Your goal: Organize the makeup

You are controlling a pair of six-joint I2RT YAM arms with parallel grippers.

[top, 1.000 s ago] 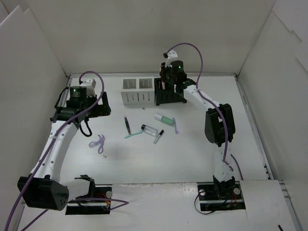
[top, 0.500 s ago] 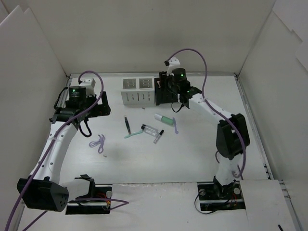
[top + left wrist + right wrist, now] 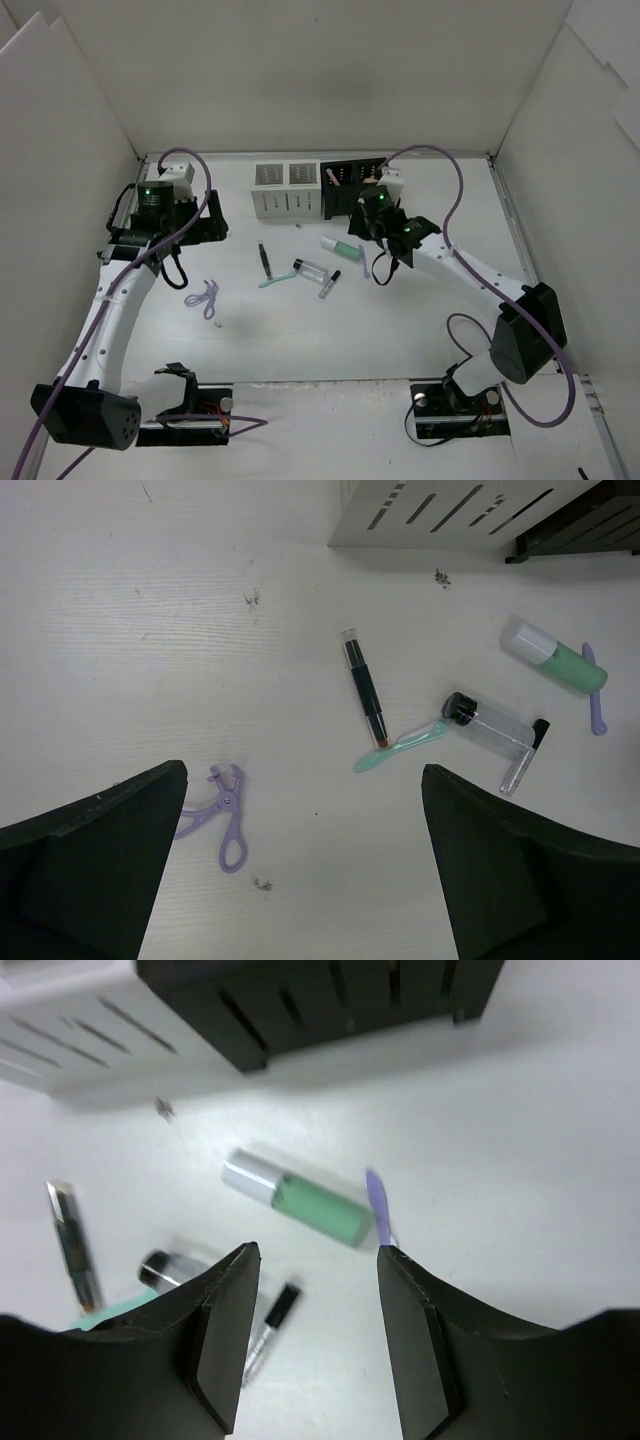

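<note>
Makeup tube (image 3: pixel 315 1208) and purple stick (image 3: pixel 378 1198) lie just ahead of the right gripper (image 3: pixel 315 1260), now withdrawn from the black box (image 3: pixel 330 1000), jaws apart, empty: probably 1 item delivered. Left gripper (image 3: pixel 303 780) gapes wide.

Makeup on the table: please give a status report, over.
Left gripper open, empty. Right gripper open, empty, near mint-green tube. Clear vial, black stick loose beside it. Nothing blocks it.

One tube (image 3: pixel 555 660), one vial (image 3: pixel 490 723), four sticks (image 3: pixel 365 685), one purple curler (image 3: pixel 227 802), two slotted boxes (image 3: pixel 285 200).
</note>
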